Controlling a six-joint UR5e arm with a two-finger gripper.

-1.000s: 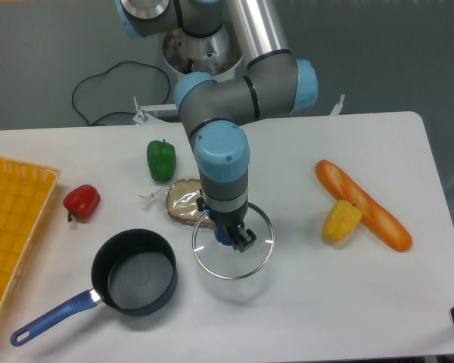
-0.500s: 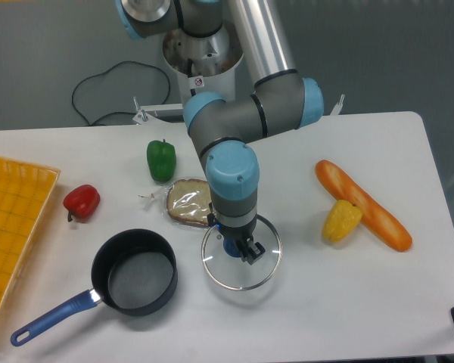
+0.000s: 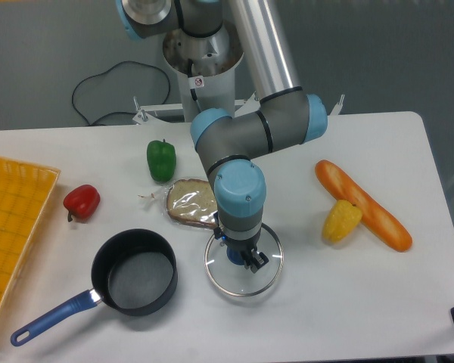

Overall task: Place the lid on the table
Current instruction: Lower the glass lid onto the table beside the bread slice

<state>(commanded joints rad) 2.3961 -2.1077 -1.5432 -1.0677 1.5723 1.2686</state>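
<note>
The round glass lid [image 3: 259, 277], with a thin silver rim, sits low over the white table [image 3: 348, 302] to the right of the black saucepan [image 3: 134, 272]. My gripper [image 3: 242, 256] points straight down at the lid's middle and is shut on its dark blue knob, which my fingers mostly hide. Whether the rim rests on the tabletop I cannot tell.
A wrapped sandwich [image 3: 189, 202] lies just behind the lid. A green pepper [image 3: 160, 159] and a red pepper [image 3: 82, 201] sit to the left, with a yellow-orange tray [image 3: 15, 227] at the left edge. A baguette [image 3: 363, 204] and a yellow pepper [image 3: 341, 220] lie to the right.
The arm has carried the lid a short way right and toward the front of the table, away from the saucepan. My grip on the knob is unchanged.
</note>
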